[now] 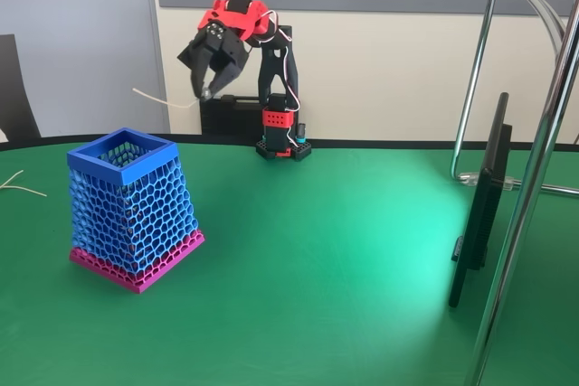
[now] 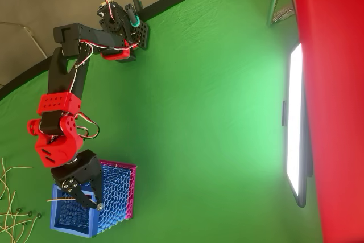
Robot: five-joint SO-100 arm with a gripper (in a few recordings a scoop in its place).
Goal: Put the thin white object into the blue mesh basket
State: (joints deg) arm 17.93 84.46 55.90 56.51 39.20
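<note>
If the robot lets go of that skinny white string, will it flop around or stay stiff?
Probably fairly stiff: the thin white object sticks out sideways from the end effector with just a slight curve, not drooping. It looks very light, so it may drift or bounce off the blue mesh basket rim. Being so thin, it could also poke through the mesh holes.

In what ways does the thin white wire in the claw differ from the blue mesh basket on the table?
The thin white wire hangs in the air, pinched at one end by the claw; the blue mesh basket stands on the green table. The wire is a single slim strand lying nearly level; the basket is tall, tapered and honeycombed, with a pink base. The wire is off-white, the basket blue. In the overhead view, the wire lies over the basket's open top.
</note>
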